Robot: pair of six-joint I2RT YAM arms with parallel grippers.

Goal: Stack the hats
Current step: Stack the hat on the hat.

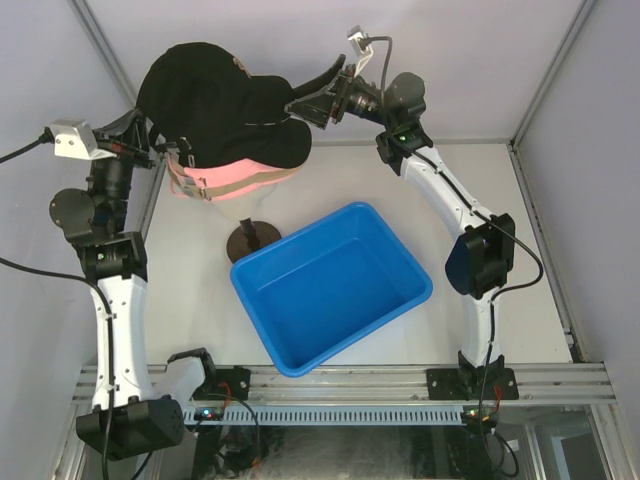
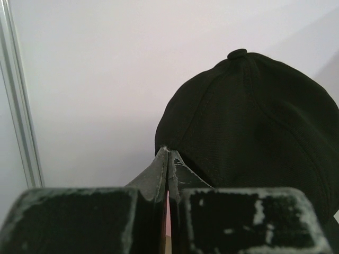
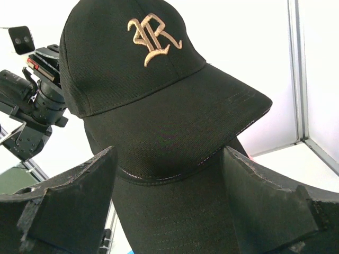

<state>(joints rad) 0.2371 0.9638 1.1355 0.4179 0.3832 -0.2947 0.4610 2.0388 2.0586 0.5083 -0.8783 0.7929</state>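
Several hats sit stacked on a mannequin head [image 1: 243, 205] at the back left. The top one is a black cap [image 1: 205, 90] with a gold embroidered mark [image 3: 153, 39]. Under it are another black cap [image 3: 175, 211], then a pink cap [image 1: 235, 180] and a tan one [image 1: 181, 180]. My right gripper [image 1: 305, 105] is open, its fingers either side of the two black brims [image 3: 169, 153]. My left gripper [image 1: 165, 150] is shut at the back of the stack, its tips against the black cap's rear edge [image 2: 168, 151].
A blue plastic bin [image 1: 295, 235] stands mid-table, just in front of the mannequin's brown base [image 1: 252, 238]. White walls and metal frame posts [image 1: 545, 95] close in the back and sides.
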